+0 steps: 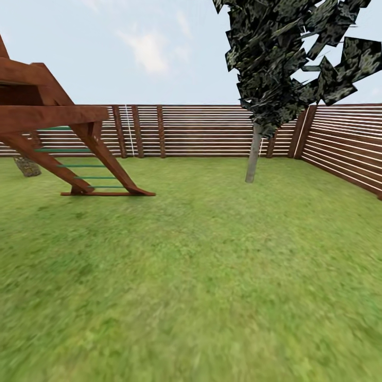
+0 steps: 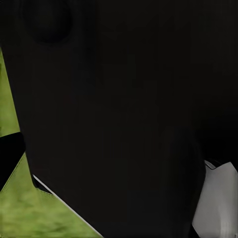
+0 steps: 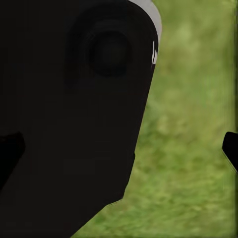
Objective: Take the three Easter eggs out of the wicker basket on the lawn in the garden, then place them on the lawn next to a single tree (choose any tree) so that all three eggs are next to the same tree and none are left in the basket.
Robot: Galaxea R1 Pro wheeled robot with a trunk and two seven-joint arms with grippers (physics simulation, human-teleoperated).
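**Open lawn, play frame and one tree**

From the head camera we look across the lawn, a wide flat spread of mottled green grass, blurred and streaky nearest us. At far left we see a wooden play frame of thick reddish-brown beams, its slanted legs carrying thin green rungs like a ladder and resting on a flat base rail on the grass. Behind its legs sits a small rough grey-brown lump whose nature we cannot make out. Across the back runs the fence of brown horizontal slats between darker upright posts; it turns a corner at right and comes toward us along that side. In front of that corner stands a tree with a straight, bare, pale grey-brown trunk, rooted in the grass; its canopy reads as dark, jagged, flat-shaped leaf patches against pale cloudy sky.

In the left wrist view we see smooth black casing close up, a pale grey panel at one edge and slivers of grass. In the right wrist view, more rounded black casing stands over blurred grass. We cannot tell how far either gripper is open, or whether it holds anything.
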